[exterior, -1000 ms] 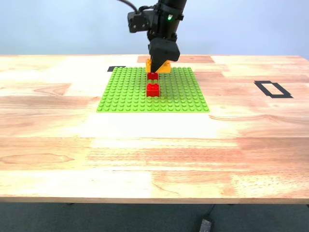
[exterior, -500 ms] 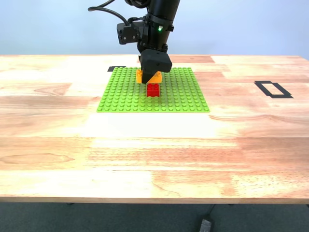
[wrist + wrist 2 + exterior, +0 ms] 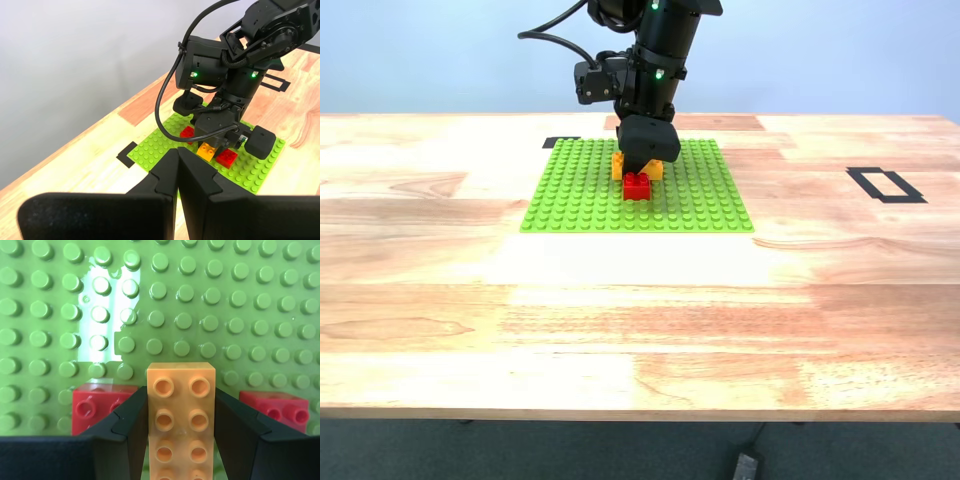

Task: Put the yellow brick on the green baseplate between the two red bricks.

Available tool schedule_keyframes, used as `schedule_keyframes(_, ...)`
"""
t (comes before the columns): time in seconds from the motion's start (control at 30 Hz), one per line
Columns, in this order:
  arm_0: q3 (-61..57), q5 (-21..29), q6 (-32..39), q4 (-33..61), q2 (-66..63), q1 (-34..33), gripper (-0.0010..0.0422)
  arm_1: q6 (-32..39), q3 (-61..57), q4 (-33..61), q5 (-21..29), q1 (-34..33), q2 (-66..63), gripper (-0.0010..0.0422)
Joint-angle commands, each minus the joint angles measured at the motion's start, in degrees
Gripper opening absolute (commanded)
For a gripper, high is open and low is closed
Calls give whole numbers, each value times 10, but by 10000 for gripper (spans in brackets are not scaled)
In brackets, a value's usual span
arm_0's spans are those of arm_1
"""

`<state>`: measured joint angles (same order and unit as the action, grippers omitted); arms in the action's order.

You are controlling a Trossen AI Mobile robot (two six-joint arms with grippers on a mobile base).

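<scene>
Second gripper [image 3: 181, 440]: jaws closed on the yellow brick [image 3: 181, 412], pinching its long sides; brick held w/ studs up.
First gripper [image 3: 177, 175]: parked well away from the plate, jaws shut together, nothing betw. them; looks idle.
Yellow brick: low over the green plate [image 3: 582, 190], in the gap betw. the red bricks. Second wrist view shows one red brick [image 3: 97, 407] on one side, other red brick [image 3: 277, 409] on the opposite side, yellow centred betw. them.
Plate: flat on the tabletop [image 3: 640, 300], approx. 12 o'clock from tabletop centre in the exterior view.
Red bricks: both seated on the plate; in the exterior view only the near one [image 3: 637, 186] is clear, at 6 o'clock of the gripper; the far one is hidden behind arm.
Contact: can't tell if yellow is pressed onto the studs or just above; underside hidden by the jaws in all views.
Done (judged): pick-up, carry, line-up w/ the gap.
Left (judged): press down till seated, open jaws, lift clear.
Progress: late stage, approx. final placement.
Risk: gap looks snug; slight skew could catch a red brick edge or leave the brick half-seated.
Other: black tape marks on the tabletop, one at 3 o'clock of the plate [image 3: 886, 184].
</scene>
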<state>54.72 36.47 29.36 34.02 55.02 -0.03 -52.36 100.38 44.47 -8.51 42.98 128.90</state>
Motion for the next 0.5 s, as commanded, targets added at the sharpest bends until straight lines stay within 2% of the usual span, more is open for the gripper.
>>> schedule_keyframes(0.03, 0, 0, 0, -1, 0, 0, 0, 9, -2, -13, 0, -3, 0, 18)
schedule_keyframes(0.5, 0, 0, 0, -1, 0, 0, 0, 28, -2, -25, -1, -14, 1, 24)
